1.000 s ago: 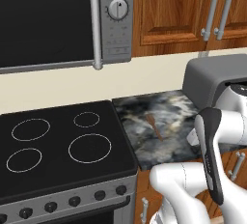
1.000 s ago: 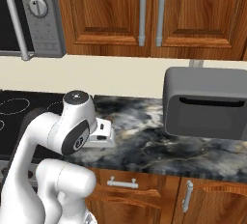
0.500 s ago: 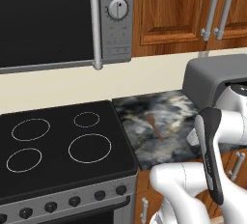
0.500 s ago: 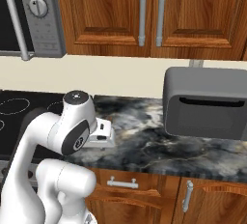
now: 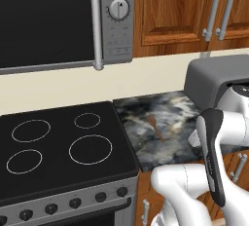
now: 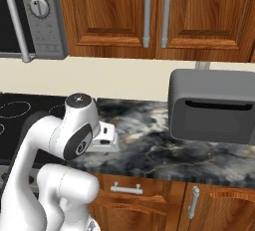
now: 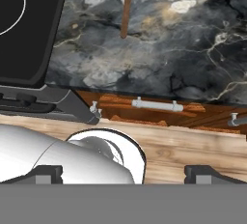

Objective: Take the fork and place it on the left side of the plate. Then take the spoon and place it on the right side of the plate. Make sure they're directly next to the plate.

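Jaws stand wide open and hold nothing — the gripper [image 7: 123, 172] is drawn back off the near edge of the worktop [image 7: 159, 49], its 2 fingertips [image 7: 41, 173] dark at the bottom of the hand view, looking down at the cabinet front and wooden floor below.

On the dark marbled worktop, just right of the black stove [image 5: 63, 147], lies the spoon [image 5: 155, 127]: brown wood, oval bowl at the far end, straight handle running toward the near edge. In the hand view its handle [image 7: 128, 6] points down toward the gripper. It sits well apart from the grey toaster oven [image 6: 211, 105] at the right. I cannot make out the fork or the plate on this stretch.

Judging by its look, the spoon is light, stiff and not fragile, with a dry surface that should not slip. The straight handle near its middle seems the best hold — across its narrow width, so it stays level when lifted.
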